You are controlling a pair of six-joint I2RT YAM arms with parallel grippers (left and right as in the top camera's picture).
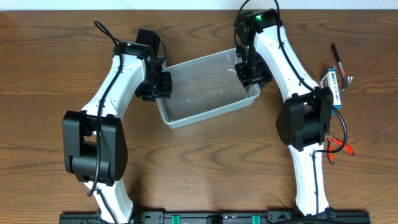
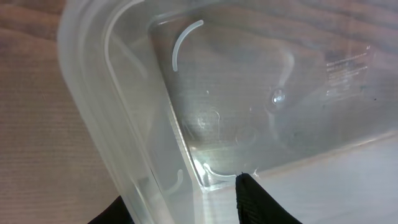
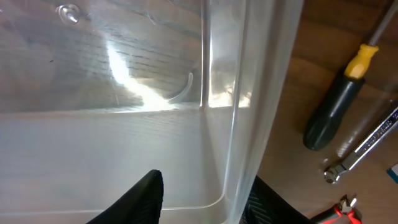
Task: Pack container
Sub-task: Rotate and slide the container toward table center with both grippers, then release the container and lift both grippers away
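Observation:
The clear plastic container [image 1: 205, 87] sits skewed at the table's middle, and nothing shows inside it. My left gripper [image 1: 160, 84] straddles its left end wall, one finger inside and one outside, partly open. My right gripper [image 1: 249, 73] straddles the right end wall near the front corner in the same way, with its outer finger pressed against the wall [image 3: 239, 155]. In both wrist views the wood grain shows through the container's floor.
Loose tools lie on the table to the right of the container: a black-and-yellow screwdriver [image 3: 339, 102], a metal wrench [image 3: 364, 146], a small blue-and-white box [image 1: 336, 84] and red-handled pliers [image 1: 339, 144].

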